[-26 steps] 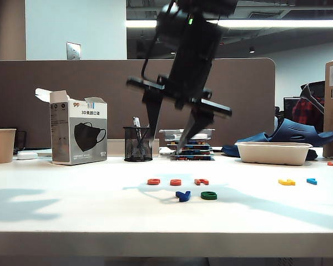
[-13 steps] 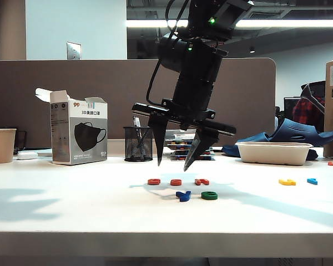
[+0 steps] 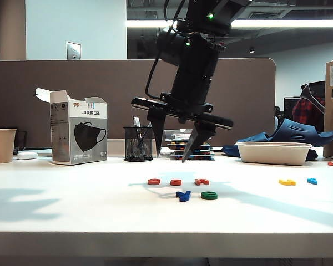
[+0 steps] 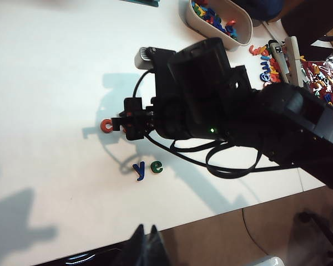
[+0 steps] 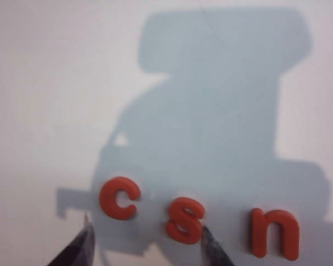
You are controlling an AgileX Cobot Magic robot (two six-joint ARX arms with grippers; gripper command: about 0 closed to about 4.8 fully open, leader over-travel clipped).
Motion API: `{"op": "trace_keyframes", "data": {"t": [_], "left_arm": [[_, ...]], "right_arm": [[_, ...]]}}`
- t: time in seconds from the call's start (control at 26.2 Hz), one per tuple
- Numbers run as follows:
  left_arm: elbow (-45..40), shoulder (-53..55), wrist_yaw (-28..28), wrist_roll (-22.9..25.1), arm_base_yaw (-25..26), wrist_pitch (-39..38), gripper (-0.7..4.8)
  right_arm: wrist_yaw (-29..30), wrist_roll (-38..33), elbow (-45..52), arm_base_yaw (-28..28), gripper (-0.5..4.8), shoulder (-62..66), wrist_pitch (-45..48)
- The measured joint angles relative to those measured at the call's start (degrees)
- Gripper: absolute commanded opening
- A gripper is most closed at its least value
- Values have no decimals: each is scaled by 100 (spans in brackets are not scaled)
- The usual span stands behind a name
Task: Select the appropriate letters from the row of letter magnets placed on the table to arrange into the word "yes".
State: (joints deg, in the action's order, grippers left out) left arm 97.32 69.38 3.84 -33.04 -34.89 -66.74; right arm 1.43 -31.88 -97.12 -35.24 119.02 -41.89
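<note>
Looks like an open-plan office: brown cubicle partition point(image 3: 72, 100) behind the white counter point(image 3: 72, 210), mesh pen cup point(image 3: 137, 145) and mask box point(image 3: 77, 134) left of the end effector point(image 3: 172, 158), ceiling strip light point(image 3: 288, 24) overhead.

Right arm descends from the top centre of the exterior view, wrist tilted, right gripper point(image 3: 172, 158) pointing down with jaws spread wide and nothing between them, tips clear of the surface. Left gripper point(image 4: 145, 247) shows only at the bottom edge of the left wrist view, its dark fingertips point(image 4: 137, 244) close together
</note>
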Motion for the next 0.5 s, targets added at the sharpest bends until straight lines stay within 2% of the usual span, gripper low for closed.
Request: {"op": "trace_keyframes", "data": {"t": [0.27, 0.5], "left_arm": [[0, 0, 2, 0, 0, 2, -5], [0, 0, 2, 0, 0, 0, -5]], "right_arm": [[9, 0, -122, 31, 232, 299, -400], [7, 0, -125, 31, 229, 310, -339]]}}
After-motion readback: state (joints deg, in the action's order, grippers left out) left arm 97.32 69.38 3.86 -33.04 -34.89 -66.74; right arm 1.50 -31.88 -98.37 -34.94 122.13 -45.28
